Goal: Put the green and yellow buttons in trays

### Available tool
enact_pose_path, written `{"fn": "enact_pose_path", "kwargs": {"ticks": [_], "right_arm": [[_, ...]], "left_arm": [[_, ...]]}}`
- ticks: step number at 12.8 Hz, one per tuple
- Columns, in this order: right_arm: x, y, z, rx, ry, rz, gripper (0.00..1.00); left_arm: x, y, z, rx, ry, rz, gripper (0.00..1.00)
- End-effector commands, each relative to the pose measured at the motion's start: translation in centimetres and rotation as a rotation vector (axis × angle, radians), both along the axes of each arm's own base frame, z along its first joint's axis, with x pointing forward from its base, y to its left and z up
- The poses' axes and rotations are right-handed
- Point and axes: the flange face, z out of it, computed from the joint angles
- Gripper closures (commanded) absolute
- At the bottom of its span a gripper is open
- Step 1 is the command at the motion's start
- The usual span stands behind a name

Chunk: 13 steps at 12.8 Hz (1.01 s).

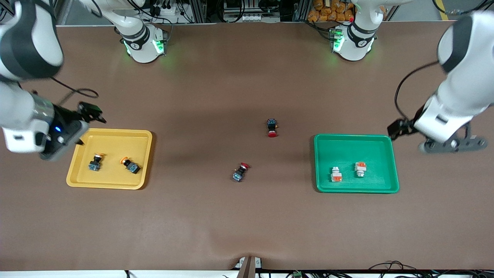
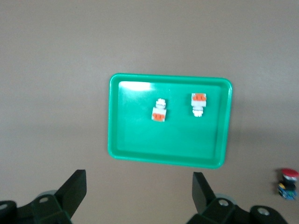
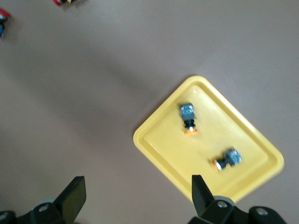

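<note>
- Two shallow plastic trays, yellow [image 1: 79,178] and green [image 1: 389,162], lie on the brown matte tabletop [image 1: 247,224].
- Both my grippers, left [image 1: 451,143] and right [image 1: 83,125], hover spread wide, empty.

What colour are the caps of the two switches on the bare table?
Red caps, clearest in the front view.

Even overhead light falls on the brown surface [image 1: 247,216], casting soft shadows. Green base lights glow along its upper edge. Both wrist views are slightly blurred; arm edges smear.
</note>
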Motion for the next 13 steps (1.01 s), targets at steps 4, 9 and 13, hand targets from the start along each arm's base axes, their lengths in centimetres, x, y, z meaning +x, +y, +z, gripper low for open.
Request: {"fn": "enact_pose_path", "kwargs": {"ticks": [4, 9, 13], "right_arm": [[-5.4, -7.2, 7.6, -0.061, -0.048, -0.350, 0.00], [-7.1, -12.4, 7.9, -0.091, 0.029, -0.669, 0.00], [-8.2, -8.8, 8.8, -0.126, 0.081, -0.801, 0.00]], "left_arm": [[-6.8, 3.3, 6.0, -0.082, -0.008, -0.014, 0.00], [-8.0, 6.6, 7.0, -0.073, 0.024, -0.033, 0.00], [-8.7, 7.2, 7.9, -0.070, 0.019, -0.062, 0.00]]}}
